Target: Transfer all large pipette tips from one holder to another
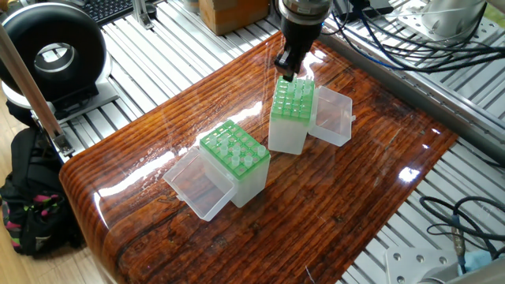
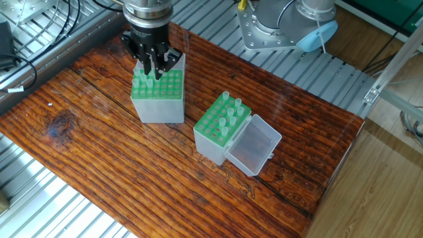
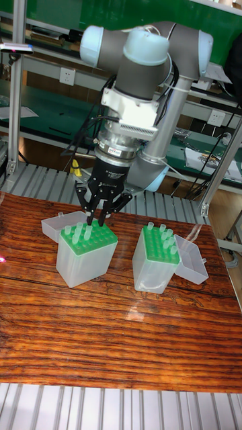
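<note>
The gripper (image 3: 93, 219) is hanging over the back corner of one green rack (image 3: 88, 237), fingers partly open, with no pipette tip between them. Tips are standing in this rack and in the other rack (image 2: 223, 120) nearby on the table (image 2: 99, 158). If the fingers are sitting off-centre, they may be nudging neighbouring tips

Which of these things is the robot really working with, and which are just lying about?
Part of the job:
- gripper, its fingers at the rack's far corner
- large pipette tips
- rack under the gripper
- second rack
- open clear lids

Just lying about:
- black ring light
- backpack
- cables
- cardboard box
</note>
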Robot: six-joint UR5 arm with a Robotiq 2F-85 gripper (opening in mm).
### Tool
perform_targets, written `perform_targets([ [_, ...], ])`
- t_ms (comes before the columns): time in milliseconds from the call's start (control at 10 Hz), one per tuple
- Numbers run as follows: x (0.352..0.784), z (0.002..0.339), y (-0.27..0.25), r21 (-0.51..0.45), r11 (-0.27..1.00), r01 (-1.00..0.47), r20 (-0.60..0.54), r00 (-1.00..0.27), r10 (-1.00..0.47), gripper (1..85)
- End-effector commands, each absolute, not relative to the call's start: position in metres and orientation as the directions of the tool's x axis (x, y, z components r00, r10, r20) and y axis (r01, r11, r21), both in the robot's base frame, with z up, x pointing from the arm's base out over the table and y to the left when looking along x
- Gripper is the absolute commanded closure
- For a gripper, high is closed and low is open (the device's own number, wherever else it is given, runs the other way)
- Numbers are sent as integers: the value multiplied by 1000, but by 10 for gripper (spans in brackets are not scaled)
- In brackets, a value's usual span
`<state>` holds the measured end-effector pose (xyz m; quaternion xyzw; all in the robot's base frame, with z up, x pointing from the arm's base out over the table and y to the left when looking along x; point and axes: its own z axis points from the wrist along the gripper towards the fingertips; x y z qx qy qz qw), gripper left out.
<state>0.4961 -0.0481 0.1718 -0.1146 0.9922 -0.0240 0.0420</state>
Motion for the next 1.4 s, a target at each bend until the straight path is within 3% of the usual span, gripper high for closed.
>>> perform_targets([
  [0, 487, 161, -47, -25, 981, -191, -74, -978, -193, 557],
  [1300, 488, 149, -50, -37, 982, -187, -92, -978, -189, 553],
])
